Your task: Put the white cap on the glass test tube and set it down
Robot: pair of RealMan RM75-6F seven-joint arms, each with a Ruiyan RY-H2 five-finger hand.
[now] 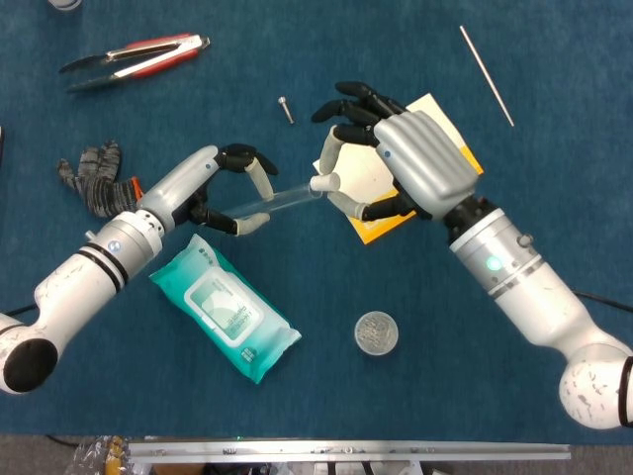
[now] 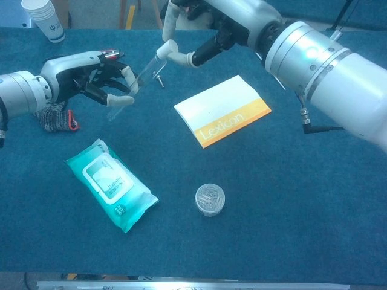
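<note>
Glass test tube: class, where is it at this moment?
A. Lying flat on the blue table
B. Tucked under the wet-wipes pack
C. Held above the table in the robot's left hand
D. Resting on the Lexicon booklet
C. The left hand grips the glass test tube off the table, its open end pointing toward the right hand, which brings the white cap up to it.
</note>
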